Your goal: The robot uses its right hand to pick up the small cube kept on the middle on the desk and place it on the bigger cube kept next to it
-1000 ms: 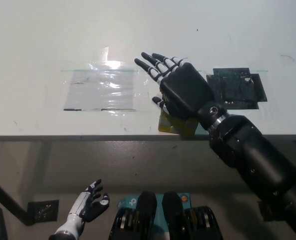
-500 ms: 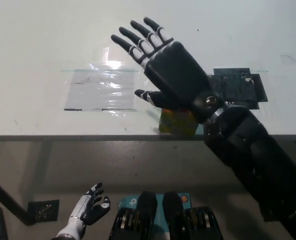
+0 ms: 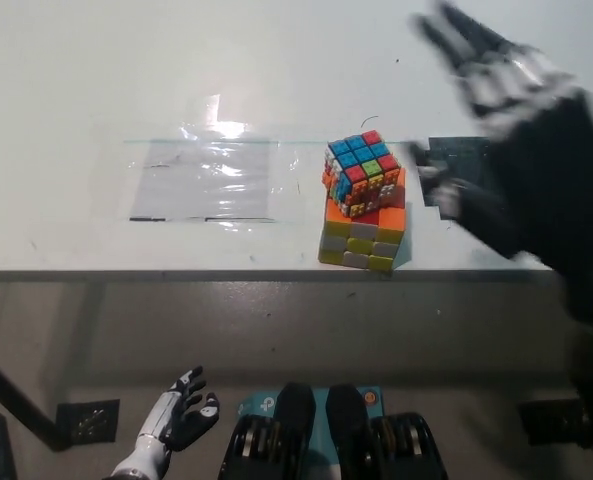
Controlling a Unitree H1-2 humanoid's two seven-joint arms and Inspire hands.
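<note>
Your right hand (image 3: 521, 150) is blurred, fingers spread and empty, above the desk's (image 3: 96, 80) right side. Beside it, the small cube (image 3: 362, 170) sits tilted atop the bigger cube (image 3: 364, 235) at the front edge. Your left hand (image 3: 181, 418) hangs loosely open below.

Small cube (image 3: 361, 171) sits atop bigger cube (image 3: 364, 232); blurred right hand (image 3: 516, 150) open beside.
</note>
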